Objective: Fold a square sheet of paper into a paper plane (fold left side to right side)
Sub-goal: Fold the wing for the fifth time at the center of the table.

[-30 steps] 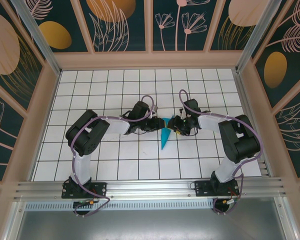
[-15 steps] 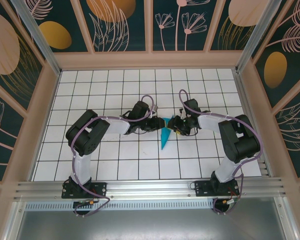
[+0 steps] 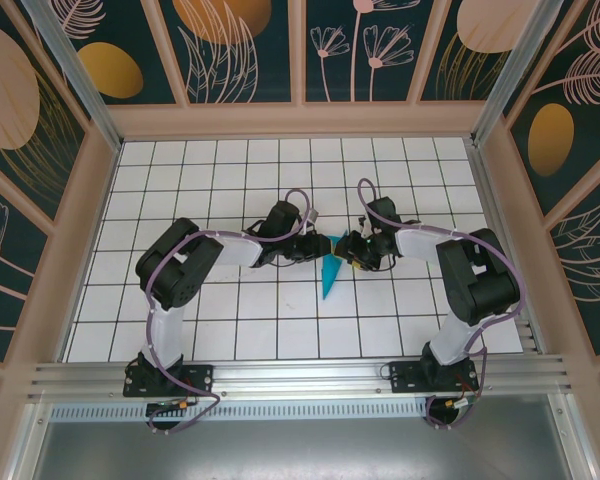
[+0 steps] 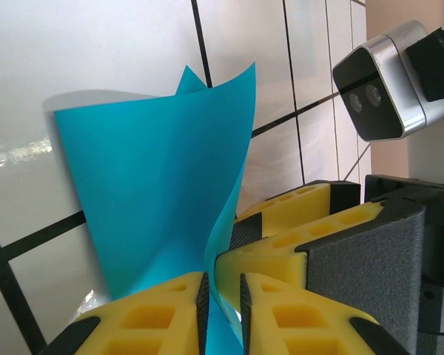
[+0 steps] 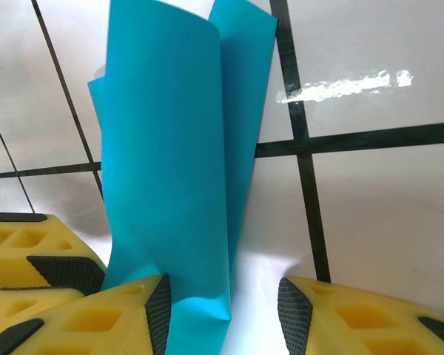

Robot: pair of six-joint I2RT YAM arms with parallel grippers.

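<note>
Left end effector (image 4: 223, 296) closing on the folded teal paper (image 4: 155, 192); right end effector (image 5: 220, 302) spread, paper against one finger.

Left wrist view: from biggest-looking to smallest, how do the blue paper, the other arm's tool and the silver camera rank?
Blue paper and right tool: about alike, too close to rank.
Silver camera: clearly smallest.
</note>
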